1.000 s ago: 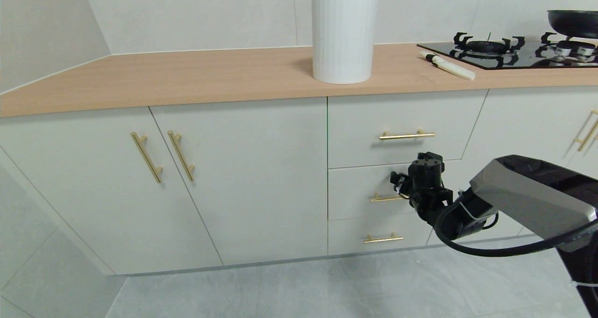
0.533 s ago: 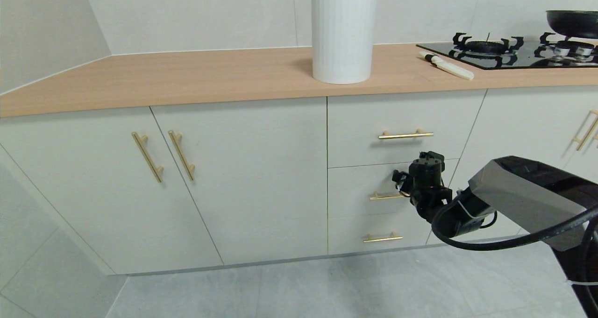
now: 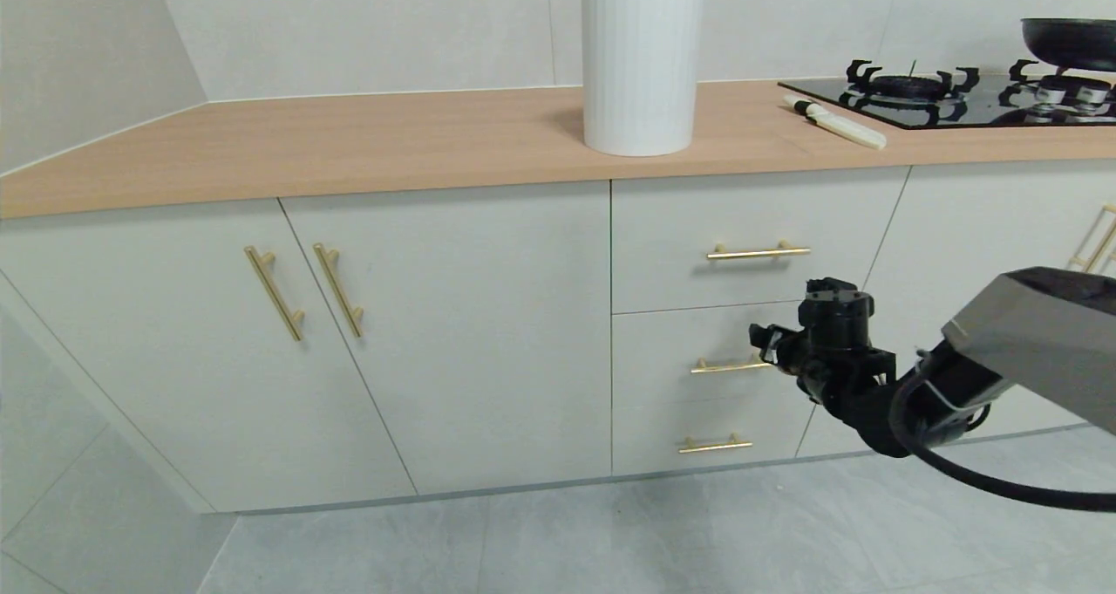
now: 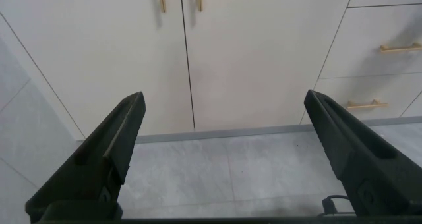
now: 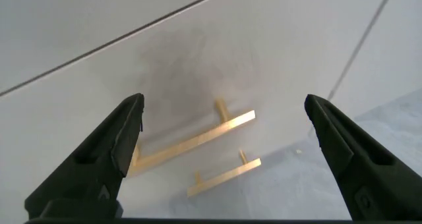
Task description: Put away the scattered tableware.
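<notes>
Two grippers spread wide, both empty. Right gripper [image 3: 767, 348] sits at the right end of the middle drawer handle [image 3: 722, 367], bar not yet between the jaws. Left gripper [image 4: 224, 151] faces the cabinet doors. Knife-like utensil [image 3: 834, 122] lies on the countertop [image 3: 392, 140], far right, just left of the hob [image 3: 942, 101]. Judged step: opening the drawer. Straddle the bar squarely, close firmly, pull straight out.
</notes>
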Motion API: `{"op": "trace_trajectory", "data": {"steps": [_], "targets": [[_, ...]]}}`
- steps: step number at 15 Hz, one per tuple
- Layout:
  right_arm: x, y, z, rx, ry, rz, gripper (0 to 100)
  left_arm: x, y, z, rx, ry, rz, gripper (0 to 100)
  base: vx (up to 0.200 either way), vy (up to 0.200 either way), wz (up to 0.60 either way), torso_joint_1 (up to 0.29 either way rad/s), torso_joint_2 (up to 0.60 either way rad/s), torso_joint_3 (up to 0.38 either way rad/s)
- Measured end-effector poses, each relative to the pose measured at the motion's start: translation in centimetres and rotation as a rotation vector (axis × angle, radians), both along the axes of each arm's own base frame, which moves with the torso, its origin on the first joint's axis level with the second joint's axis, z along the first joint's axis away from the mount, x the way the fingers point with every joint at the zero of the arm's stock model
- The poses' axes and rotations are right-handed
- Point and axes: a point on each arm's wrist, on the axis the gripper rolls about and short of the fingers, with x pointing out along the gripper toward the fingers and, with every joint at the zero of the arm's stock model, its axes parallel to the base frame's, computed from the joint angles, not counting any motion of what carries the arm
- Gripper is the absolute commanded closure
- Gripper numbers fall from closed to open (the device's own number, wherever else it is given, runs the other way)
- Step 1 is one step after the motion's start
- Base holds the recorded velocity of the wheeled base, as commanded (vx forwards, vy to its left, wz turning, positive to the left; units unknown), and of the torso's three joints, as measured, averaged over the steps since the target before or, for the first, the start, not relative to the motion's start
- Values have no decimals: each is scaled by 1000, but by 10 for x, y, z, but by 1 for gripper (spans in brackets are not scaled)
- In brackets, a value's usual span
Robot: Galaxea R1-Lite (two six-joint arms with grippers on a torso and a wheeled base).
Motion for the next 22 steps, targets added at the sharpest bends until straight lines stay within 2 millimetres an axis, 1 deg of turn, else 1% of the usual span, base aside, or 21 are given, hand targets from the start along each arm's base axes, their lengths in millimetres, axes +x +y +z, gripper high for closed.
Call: {"op": "trace_trajectory", "data": {"steps": [1,3,4,5,7,8,10,11,12,14,15,17,18,20,22], "targets": [[-14,-4,16,-7,-11,9,0,0,0,0,0,0,0,0,0,0,0,0,0,0],[-49,-11,53,-17,-55,19,0,0,0,0,0,0,0,0,0,0,0,0,0,0],[-71,-16,71,-30,-83,19,0,0,0,0,0,0,0,0,0,0,0,0,0,0],[-99,-23,90,-51,-117,21,0,0,0,0,0,0,0,0,0,0,0,0,0,0],[-150,-37,120,-99,-184,20,0,0,0,0,0,0,0,0,0,0,0,0,0,0],[-179,-46,133,-124,-217,15,0,0,0,0,0,0,0,0,0,0,0,0,0,0],[-231,-64,150,-167,-241,3,0,0,0,0,0,0,1,0,0,0,0,0,0,0],[-260,-75,154,-190,-237,-11,0,0,0,0,0,0,1,0,0,0,0,0,0,0],[-283,-84,155,-206,-227,-25,0,0,0,0,0,0,1,0,0,0,0,0,0,0],[-334,-103,153,-235,-213,-60,0,0,0,0,0,0,1,0,0,0,0,0,0,0],[-353,-109,152,-243,-220,-78,0,0,0,0,0,0,1,0,0,0,0,0,0,0],[-400,-120,145,-261,-265,-133,0,0,0,0,0,0,0,0,0,0,0,0,0,0],[-417,-123,139,-276,-278,-159,0,0,0,0,0,0,0,0,0,0,0,0,0,0],[-445,-125,126,-291,-297,-245,0,0,0,0,0,0,0,0,0,0,0,0,0,0],[-459,-123,113,-297,-320,-305,0,0,0,0,0,0,0,0,0,0,0,0,0,0]]}}
